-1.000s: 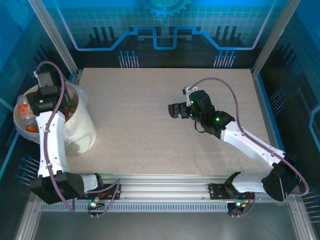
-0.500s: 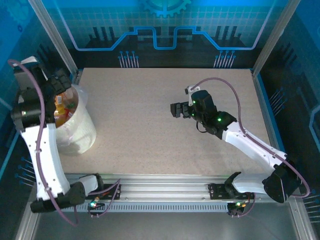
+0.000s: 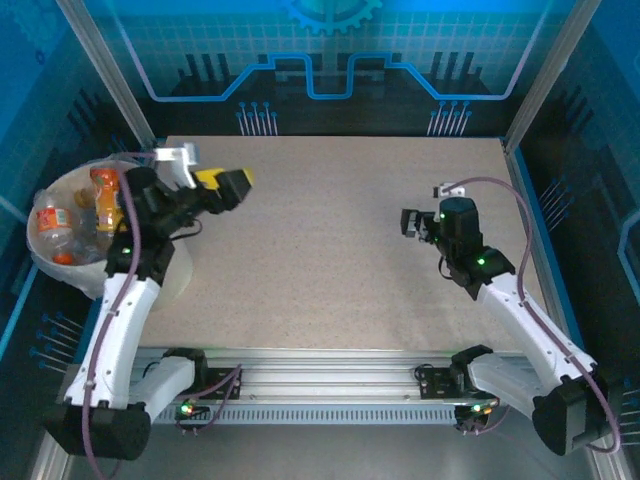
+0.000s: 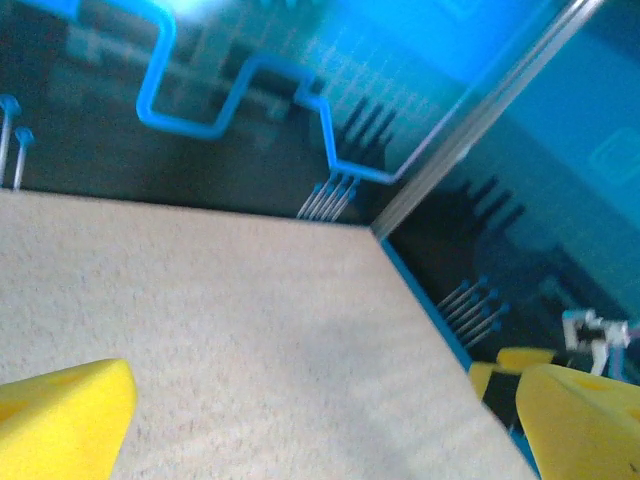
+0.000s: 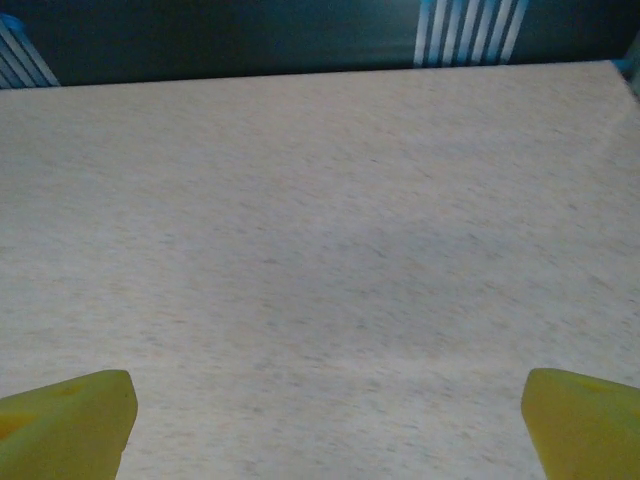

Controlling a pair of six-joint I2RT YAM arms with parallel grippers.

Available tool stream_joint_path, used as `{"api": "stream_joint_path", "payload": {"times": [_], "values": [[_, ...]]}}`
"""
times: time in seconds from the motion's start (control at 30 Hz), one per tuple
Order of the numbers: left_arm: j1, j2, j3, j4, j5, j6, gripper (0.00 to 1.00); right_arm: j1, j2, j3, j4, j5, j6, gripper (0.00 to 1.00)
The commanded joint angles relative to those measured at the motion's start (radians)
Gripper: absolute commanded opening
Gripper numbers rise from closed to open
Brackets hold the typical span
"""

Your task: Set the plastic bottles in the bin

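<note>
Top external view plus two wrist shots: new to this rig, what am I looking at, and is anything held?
Two white robot arms are bolted at the near edge of a table. The top external view looks down from above and behind them. Each wrist view comes from a camera on that arm, its yellow fingertips at the bottom corners. The left gripper and the right gripper are both open and hold nothing. The plastic bottles lie inside the bin at the table's left side. Both wrist cameras look across the speckled table.

Labels on the plastic bottles [image 3: 55, 222] are unreadable
</note>
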Motion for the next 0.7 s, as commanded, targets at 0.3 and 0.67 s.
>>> {"api": "stream_joint_path", "payload": {"times": [0.3,0.67], "values": [[-0.031,0.168,-0.406,0.341,-0.533,0.234,0.99,-0.255,0.126,-0.273,0.364,-0.143,-0.136,1.0],[-0.025,0.398,-0.544,0.646,-0.589,0.39,0.99,-0.263,0.372,-0.245,0.634,-0.269,-0.26,1.0]]}}
